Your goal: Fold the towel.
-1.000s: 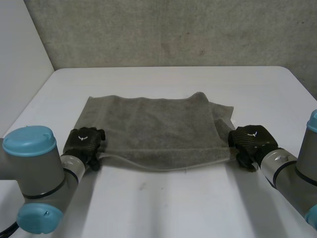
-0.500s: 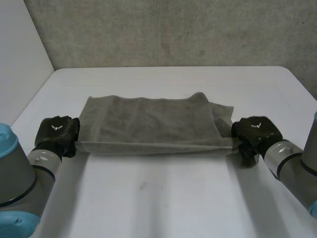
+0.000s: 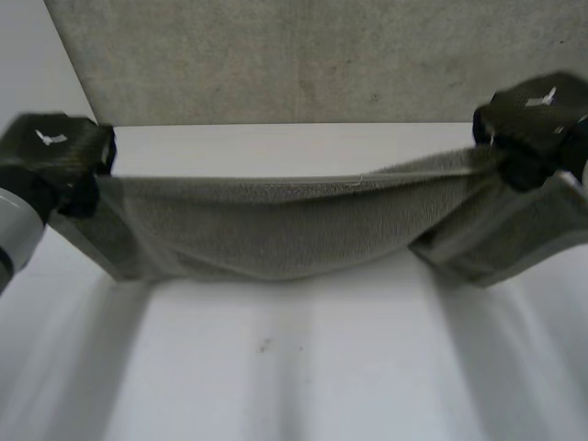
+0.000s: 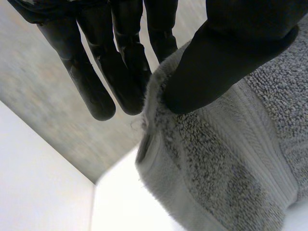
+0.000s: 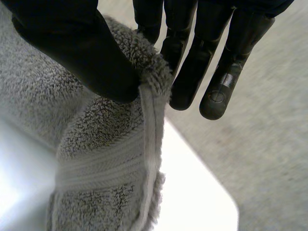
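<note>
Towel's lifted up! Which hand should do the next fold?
Probably both together. The left hand pinches one corner of the towel, the right hand the other, and it sags between them. Neither looks better placed.

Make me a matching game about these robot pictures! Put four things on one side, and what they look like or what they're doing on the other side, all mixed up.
Things:
1. towel
2. left robot hand
3. right robot hand
4. table

What fits:
A. white, underneath everything
B. pinches the towel's end at the right of the head view
C. grey, sagging in the middle between the two hands
D. pinches the towel's end at the left of the head view

Right pairs: 1-C, 2-D, 3-B, 4-A.
</note>
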{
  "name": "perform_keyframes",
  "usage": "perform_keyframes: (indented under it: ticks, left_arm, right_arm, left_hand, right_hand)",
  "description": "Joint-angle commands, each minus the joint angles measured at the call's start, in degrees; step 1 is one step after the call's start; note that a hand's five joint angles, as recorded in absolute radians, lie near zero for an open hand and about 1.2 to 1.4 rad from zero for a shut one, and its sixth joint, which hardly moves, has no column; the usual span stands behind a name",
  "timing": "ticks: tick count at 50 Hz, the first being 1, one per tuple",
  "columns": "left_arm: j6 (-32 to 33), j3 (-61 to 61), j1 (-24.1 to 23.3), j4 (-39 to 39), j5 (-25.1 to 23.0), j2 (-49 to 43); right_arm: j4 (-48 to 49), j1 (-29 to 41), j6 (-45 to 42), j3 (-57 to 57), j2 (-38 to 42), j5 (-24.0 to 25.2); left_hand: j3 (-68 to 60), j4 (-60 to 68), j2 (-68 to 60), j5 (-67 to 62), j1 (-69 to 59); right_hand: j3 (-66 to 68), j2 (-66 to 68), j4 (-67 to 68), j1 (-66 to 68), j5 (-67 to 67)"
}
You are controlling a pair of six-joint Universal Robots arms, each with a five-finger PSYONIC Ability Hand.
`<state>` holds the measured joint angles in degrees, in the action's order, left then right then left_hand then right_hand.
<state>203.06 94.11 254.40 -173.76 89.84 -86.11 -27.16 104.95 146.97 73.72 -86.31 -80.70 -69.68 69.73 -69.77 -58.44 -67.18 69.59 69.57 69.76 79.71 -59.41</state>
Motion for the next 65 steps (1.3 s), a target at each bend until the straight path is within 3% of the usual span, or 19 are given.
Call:
perform_keyframes:
  ticks: [1, 7, 8, 9, 10, 11, 12, 13, 17, 23, 25, 31, 40, 52, 53, 54, 55, 59, 65]
  left_arm:
    - [0.3, -5.0, 0.0, -0.3, 0.0, -13.2]
    - [-0.5, -29.1, -0.5, -1.6, 0.0, -25.9]
    - [-0.5, -29.2, -0.5, -1.6, 0.0, -26.0]
    - [-1.3, -38.2, -0.6, -4.4, 0.1, -28.2]
    - [-1.3, -38.3, -0.6, -4.4, 0.1, -28.2]
    - [-3.7, -45.9, -0.7, -7.9, 0.2, -29.6]
    - [-6.4, -50.2, -0.7, -10.3, 0.2, -30.1]
    - [-6.5, -50.3, -0.7, -10.4, 0.2, -30.1]
    - [-11.8, -54.1, -0.7, -12.8, 0.3, -29.9]
    - [-16.6, -46.9, -0.9, -10.3, 0.3, -27.6]
    - [-16.7, -36.4, 0.0, -9.5, -0.1, -25.0]
    - [-16.6, -20.0, 0.2, -9.9, -0.2, -24.3]
    - [-16.3, 0.1, 0.4, -17.4, 0.0, -26.0]
    - [-16.6, 3.6, 1.2, -19.2, 0.0, -21.8]
    - [-16.6, 3.6, 1.5, -19.2, 0.0, -21.6]
    - [-16.6, 3.6, 1.5, -19.2, 0.0, -21.6]
    - [-16.8, 3.6, 2.1, -19.2, 0.0, -21.5]
    - [-16.9, 3.6, 3.2, -19.3, 0.2, -21.5]
    - [-17.0, 3.7, 3.8, -19.3, 0.2, -21.6]
  right_arm:
    - [-0.2, -0.3, -3.6, -1.9, 9.6, -0.2]
    - [11.1, 0.4, -1.9, -13.2, 17.9, -2.2]
    - [17.1, 0.5, -0.6, -16.1, 19.0, -3.1]
    - [17.1, 0.5, -0.6, -16.1, 19.0, -3.1]
    - [25.3, 0.5, 0.7, -17.7, 19.2, -3.9]
    - [25.4, 0.5, 0.7, -17.7, 19.2, -3.9]
    - [32.1, 0.5, 1.4, -18.0, 19.0, -4.5]
    - [39.6, 0.5, 2.1, -17.6, 18.4, -5.5]
    - [44.6, 0.4, 2.1, -14.8, 15.4, -6.0]
    - [36.7, 0.0, 1.9, -10.0, 14.2, -5.3]
    - [32.0, 0.0, 1.9, -8.6, 14.5, -5.0]
    - [21.4, -0.1, 1.7, 0.0, 17.8, -1.5]
    - [21.9, -0.2, 1.6, 7.3, 25.4, -0.9]
    - [25.2, -2.2, 6.7, 12.3, 25.3, -1.3]
    - [25.8, -3.1, 8.4, 14.1, 24.0, -1.2]
    - [25.8, -3.1, 8.4, 14.1, 24.0, -1.2]
    - [26.1, -3.8, 9.5, 15.4, 23.5, -1.3]
    - [26.5, -5.5, 11.0, 17.9, 23.1, -1.5]
    - [29.4, -7.9, 11.0, 21.6, 22.3, -1.5]
  left_hand:
    - [-10.3, 10.3, -10.2, -11.6, -12.8]
    - [-10.3, 10.3, -10.2, -11.6, -12.8]
    - [-10.3, 10.3, -10.2, -11.6, -12.8]
    - [-10.3, 10.3, -10.2, -11.6, -12.8]
    - [-10.3, 10.3, -10.2, -11.6, -12.8]
    - [-10.3, 10.3, -10.2, -11.6, -12.8]
    - [-10.3, 10.3, -10.2, -11.6, -12.8]
    - [-10.3, 10.3, -10.2, -11.6, -12.8]
    - [-10.3, 10.3, -10.2, -11.6, -12.8]
    - [-10.3, 10.3, -10.2, -11.6, -12.8]
    - [-10.3, 10.3, -10.2, -11.6, -12.8]
    - [-10.3, 10.3, -10.2, -11.6, -12.8]
    - [-10.3, 10.3, -10.2, -11.6, -12.8]
    - [-10.3, 10.3, -10.2, -11.6, -12.8]
    - [-10.3, 10.3, -10.2, -11.6, -12.8]
    - [-10.3, 10.3, -10.2, -11.6, -12.8]
    - [-10.3, 10.3, -10.2, -11.6, -12.8]
    - [-10.3, 10.3, -10.2, -11.6, -12.8]
    - [-10.3, 10.3, -10.2, -11.6, -12.8]
  right_hand:
    - [10.4, 10.4, 10.2, 0.3, -10.6]
    - [10.4, 10.4, 10.2, 0.3, -10.6]
    - [10.4, 10.4, 10.2, 0.3, -10.6]
    - [10.4, 10.4, 10.2, 0.3, -10.6]
    - [10.4, 10.4, 10.2, 0.3, -10.6]
    - [10.4, 10.4, 10.2, 0.3, -10.6]
    - [10.4, 10.4, 10.2, 0.3, -10.6]
    - [10.4, 10.4, 10.2, 0.3, -10.6]
    - [10.4, 10.4, 10.2, 0.3, -10.6]
    - [10.4, 10.4, 10.2, 0.3, -10.6]
    - [10.4, 10.4, 10.2, 0.3, -10.6]
    - [10.4, 10.4, 10.2, 0.3, -10.6]
    - [10.4, 10.4, 10.2, 0.3, -10.6]
    - [10.4, 10.4, 10.2, 0.3, -10.6]
    - [-7.9, -7.8, -8.0, -18.0, 7.7]
    - [-8.0, -8.0, -8.2, -18.1, 7.9]
    - [-19.4, -19.3, -19.5, -29.5, 19.2]
    - [-29.5, -29.5, -29.7, -39.6, 29.3]
    - [-30.6, -30.6, -30.7, -40.7, 30.4]
